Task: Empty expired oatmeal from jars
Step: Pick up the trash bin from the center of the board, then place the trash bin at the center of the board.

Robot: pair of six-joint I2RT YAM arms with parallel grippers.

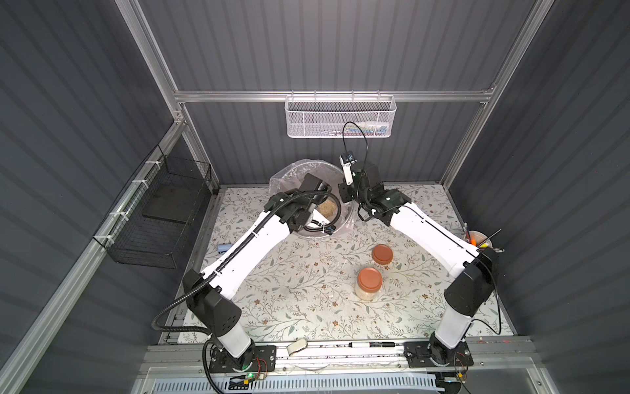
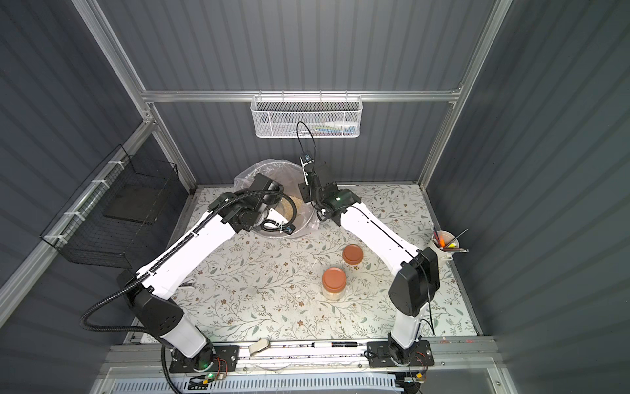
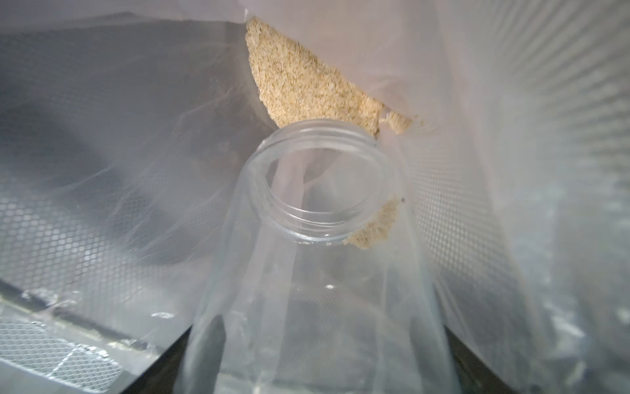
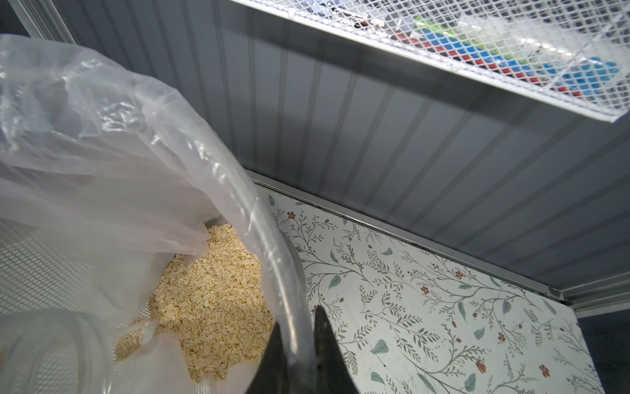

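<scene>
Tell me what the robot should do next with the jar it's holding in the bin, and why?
Probably lift the held jar out of the bin and set it down. It looks nearly empty, with a small clump of oatmeal left near its neck, and the rest lies in the bin's liner. A second jar, lid on, stands on the table with oatmeal inside, so that one likely comes next.

The floral-patterned tabletop [image 1: 289,273] carries a capped glass jar [image 1: 368,281] near the middle. A loose orange lid [image 1: 382,254] lies just behind it. A plastic-lined bin [image 1: 341,229] stands at the back and a cup of pens [image 1: 477,240] at the right edge.
</scene>
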